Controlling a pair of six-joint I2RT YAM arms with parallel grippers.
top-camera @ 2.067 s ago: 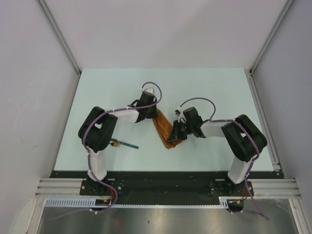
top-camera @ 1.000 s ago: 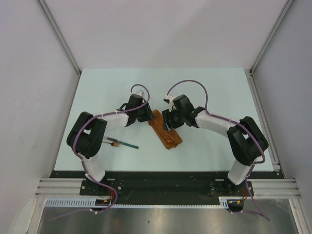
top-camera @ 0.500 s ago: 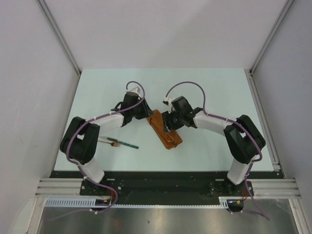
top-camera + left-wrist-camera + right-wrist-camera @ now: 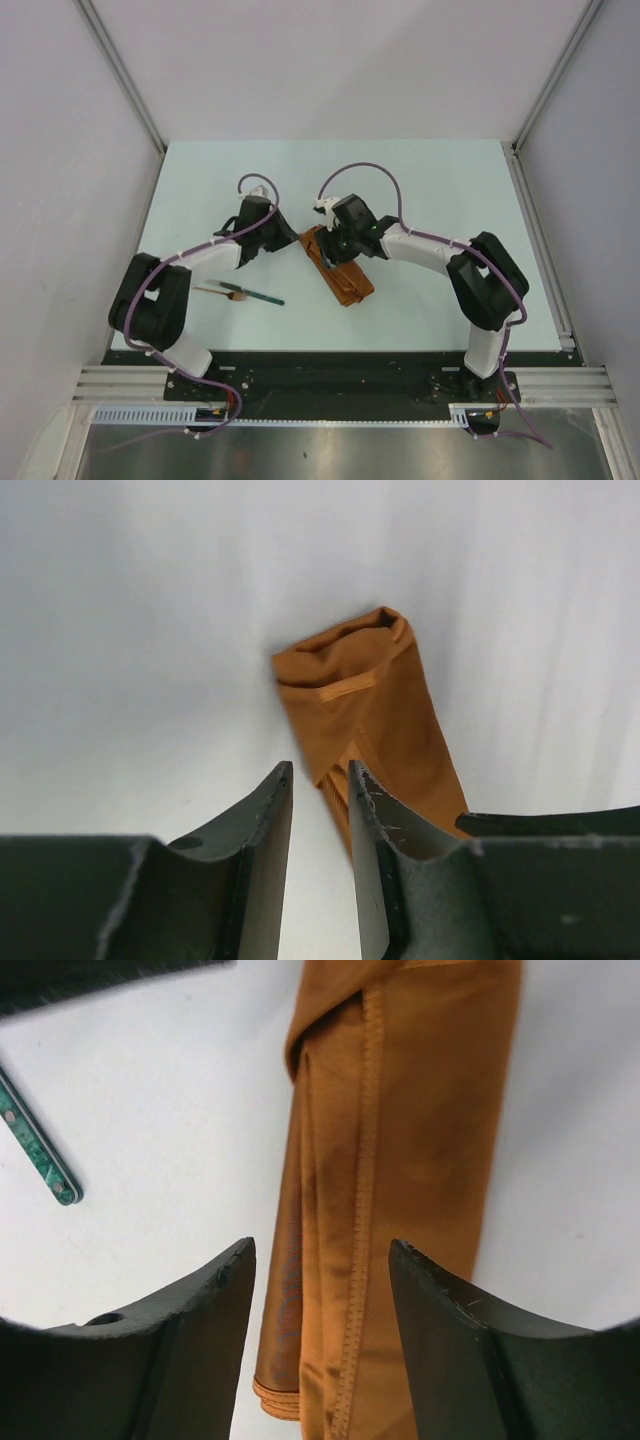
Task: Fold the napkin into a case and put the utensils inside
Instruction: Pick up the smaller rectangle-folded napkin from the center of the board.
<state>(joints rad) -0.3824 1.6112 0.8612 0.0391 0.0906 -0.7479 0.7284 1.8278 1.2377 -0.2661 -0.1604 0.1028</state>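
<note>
The napkin [image 4: 342,275] lies on the table as a narrow rust-orange strip, the case, running diagonally at mid-table. In the left wrist view its far end [image 4: 365,695] shows a small open mouth. My left gripper [image 4: 289,243] sits just left of the strip's far end, open by a narrow gap [image 4: 318,775] with only table between the fingers. My right gripper [image 4: 326,254] hovers over that same end, open [image 4: 322,1252], its fingers straddling the layered cloth [image 4: 400,1160]. The utensils lie left of the strip: a teal-handled one [image 4: 263,296] [image 4: 38,1150] and a pale wooden one with a brown end [image 4: 222,289].
The pale green table [image 4: 430,180] is walled by white panels on three sides, with metal rails at its right and near edges. Both arms' elbows bow outward over the near half. The left gripper's dark finger [image 4: 100,975] crosses the top of the right wrist view.
Both grippers have shifted left and slightly farther along the strip's far end, the left elbow swinging out left. The left jaws have widened a little; the right have widened a lot. The utensils have not moved.
</note>
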